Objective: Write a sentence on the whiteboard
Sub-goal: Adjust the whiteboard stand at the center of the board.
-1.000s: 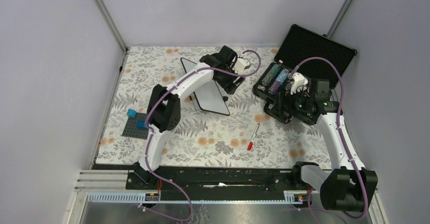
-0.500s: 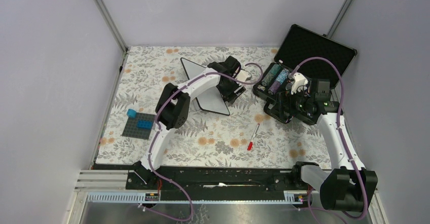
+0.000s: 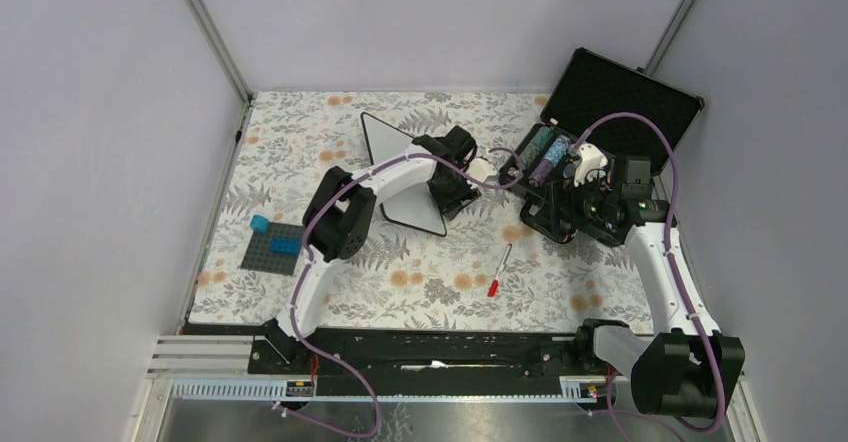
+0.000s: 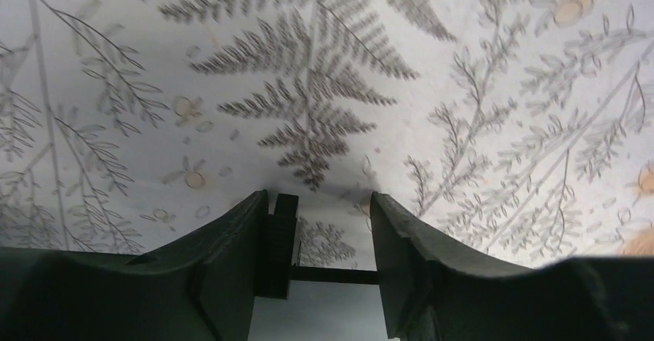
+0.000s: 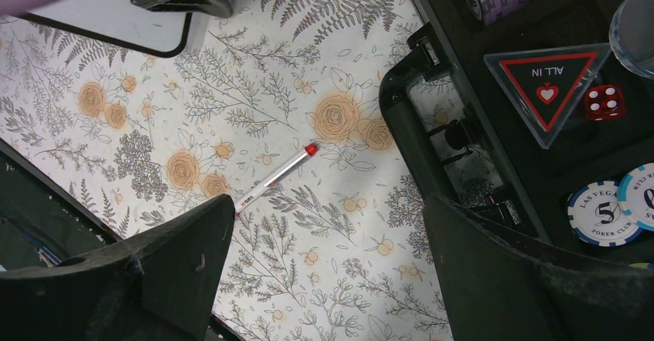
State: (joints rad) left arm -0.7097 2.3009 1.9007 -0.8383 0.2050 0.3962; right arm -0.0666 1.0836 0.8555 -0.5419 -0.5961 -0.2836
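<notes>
- Since the earlier frame, the left claw (image 4: pixel 318 200) has moved down and towards the front along the whiteboard's right edge, and narrowed.
- It is held half spread, with the board's black rim spanning the gap and nothing pinched.
- The board, at the upper centre of the tabletop (image 3: pixel 300 142), is partly hidden by the left arm.
- The right claw (image 5: pixel 328 200) is spread wide above the black case's front left edge, with a red-capped marker (image 5: pixel 274 175) off to the front left.

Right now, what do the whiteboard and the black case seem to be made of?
The whiteboard: smooth, slightly glossy white surface, probably coated board or plastic, with a thin black rim that looks like plastic. The black case: probably hard matte plastic; its open lid seems lined with dark foam, judging by the dull texture.
</notes>
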